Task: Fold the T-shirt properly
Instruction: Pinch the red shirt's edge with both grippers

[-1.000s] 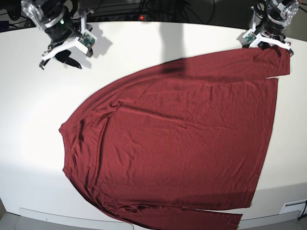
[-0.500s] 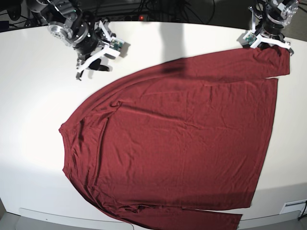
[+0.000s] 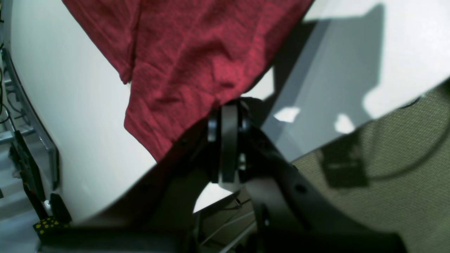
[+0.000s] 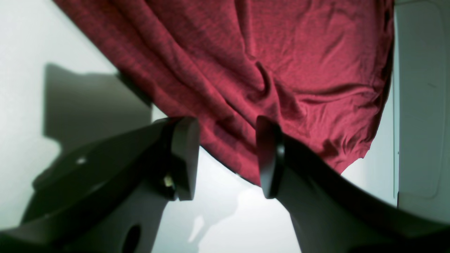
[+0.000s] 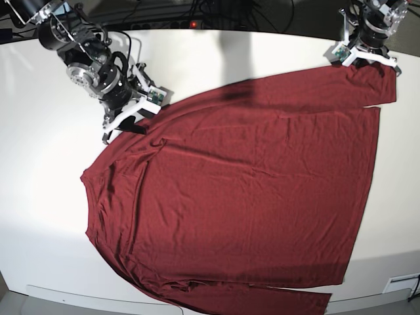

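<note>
With the left gripper [image 3: 225, 116] pinching the shirt [image 5: 249, 197] at upper right, the spread right gripper [image 4: 225, 158], at the upper-left edge, could snag only one layer.

The left gripper [image 3: 225, 105] is clamped on the T-shirt [image 5: 249, 197] corner; the right gripper [image 4: 225, 158] hovers spread over its edge.

Bright glare, hard shadows, wrist views blurred.

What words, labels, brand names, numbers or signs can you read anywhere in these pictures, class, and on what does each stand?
None can be read.
T-shirt: plain maroon fabric, no print and no label in view.
Table: bare white, no markings.
</note>
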Controlling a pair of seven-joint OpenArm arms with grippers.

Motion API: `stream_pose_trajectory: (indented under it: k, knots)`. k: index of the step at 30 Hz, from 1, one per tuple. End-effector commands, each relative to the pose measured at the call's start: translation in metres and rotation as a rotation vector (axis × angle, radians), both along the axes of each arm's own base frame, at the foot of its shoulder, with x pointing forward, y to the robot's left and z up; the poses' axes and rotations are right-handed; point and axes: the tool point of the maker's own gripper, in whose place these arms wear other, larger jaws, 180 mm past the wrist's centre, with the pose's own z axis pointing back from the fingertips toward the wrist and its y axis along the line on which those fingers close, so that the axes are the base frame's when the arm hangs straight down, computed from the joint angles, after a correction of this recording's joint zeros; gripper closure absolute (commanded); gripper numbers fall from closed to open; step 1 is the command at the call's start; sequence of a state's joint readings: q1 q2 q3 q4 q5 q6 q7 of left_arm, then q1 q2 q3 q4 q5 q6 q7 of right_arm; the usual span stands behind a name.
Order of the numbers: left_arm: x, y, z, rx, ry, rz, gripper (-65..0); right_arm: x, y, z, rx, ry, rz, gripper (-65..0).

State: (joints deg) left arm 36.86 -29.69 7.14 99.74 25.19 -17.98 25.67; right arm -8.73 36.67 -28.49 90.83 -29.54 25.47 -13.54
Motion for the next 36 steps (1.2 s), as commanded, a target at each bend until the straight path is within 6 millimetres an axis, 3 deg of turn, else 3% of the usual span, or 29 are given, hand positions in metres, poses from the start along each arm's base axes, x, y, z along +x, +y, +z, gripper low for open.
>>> stream_pose_trajectory:
  k: [1,6,12,21,24,29,34,36]
  knots:
    - [-0.022,-0.012,-0.01,-0.054,0.092,-0.017,0.0,0.003,-0.005,0.002,-0.001,0.009,-0.008,-27.1]
    - [-0.022,-0.012,-0.01,-0.053,0.092,-0.017,0.0,0.009,0.0,0.005,0.025,0.018,0.005,-26.4]
    - [-0.024,-0.009,-0.01,-0.037,0.104,-0.008,0.0,0.019,-0.012,0.0,0.003,0.021,-0.018,-26.4]
    - [-0.024,-0.008,-0.011,-0.035,0.106,-0.007,0.0,0.01,-0.003,-0.005,0.032,0.07,0.022,-25.6]
    - [-0.025,-0.01,-0.011,-0.049,0.109,0.002,0.0,0.008,0.0,-0.007,0.032,0.076,0.03,-19.1]
    - [-0.022,-0.013,-0.009,-0.105,0.09,0.074,0.0,0.012,-0.004,-0.007,0.009,0.048,-0.004,0.0]
    - [-0.004,-0.002,0.0,-0.112,-0.023,0.197,0.0,0.037,-0.015,0.012,0.028,-0.113,-0.118,0.0]
    - [0.0,-0.007,0.004,-0.131,-0.063,0.169,0.0,0.044,-0.014,0.02,0.071,-0.159,-0.165,0.0]
